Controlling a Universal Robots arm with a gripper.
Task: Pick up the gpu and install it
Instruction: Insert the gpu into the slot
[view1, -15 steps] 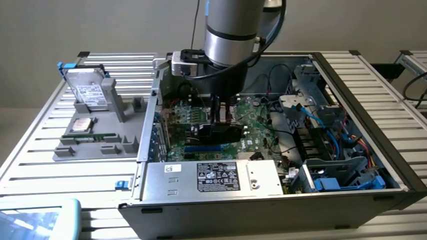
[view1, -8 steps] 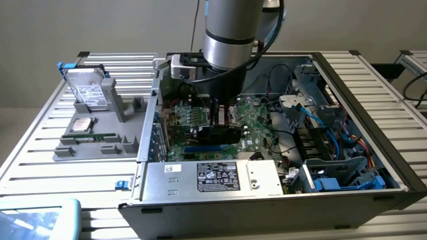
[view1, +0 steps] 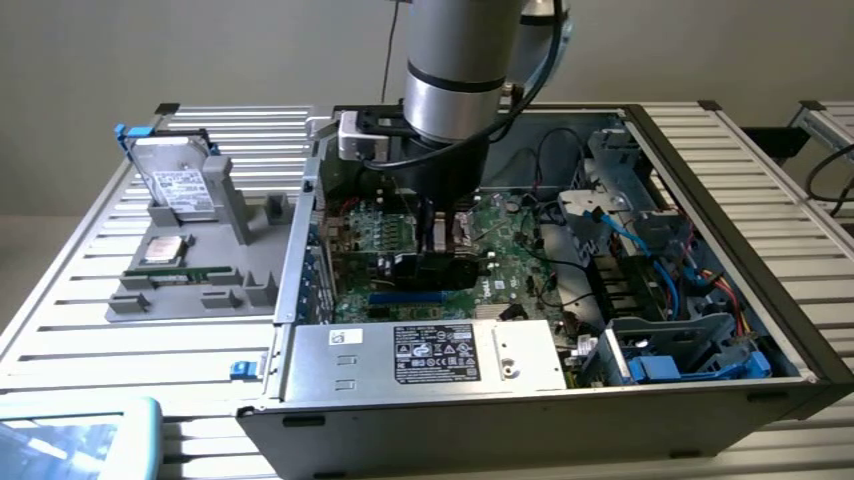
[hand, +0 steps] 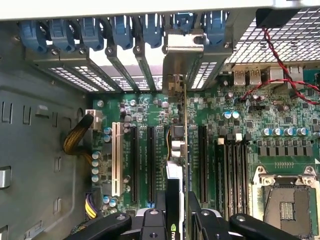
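Green circuit board seen edge-on, black cooler on one face: the gpu (hand: 173, 197) stands upright inside the open computer case (view1: 727, 215), directly over the motherboard (hand: 280, 115). My gripper (hand: 177, 212) is clamped on it. One of my fingers (hand: 156, 220) presses the cooler side and the other presses the bare board side. The card's thin edge runs away from me toward the rear wall. There a metal bracket (hand: 182, 47), in line with the card, sits among the blue retention clips (hand: 122, 30). The card lines up with the row of long expansion slots (hand: 151, 160). Whether its lower edge touches a slot or is just above one, I cannot tell.

Handling assessment: I judge the card light and stiff, so it should not sag or swing in the grip, but it is fragile. The cooler shroud looks like smooth plastic and could slip under a weak pinch. The board side carries small soldered parts that a hard pinch could crack. The sound hold, in my judgement, is the one shown: across the flat faces, on the upper part, at the end away from the bracket and well clear of the connector edge. Any tilt in the grip would load that connector sideways.
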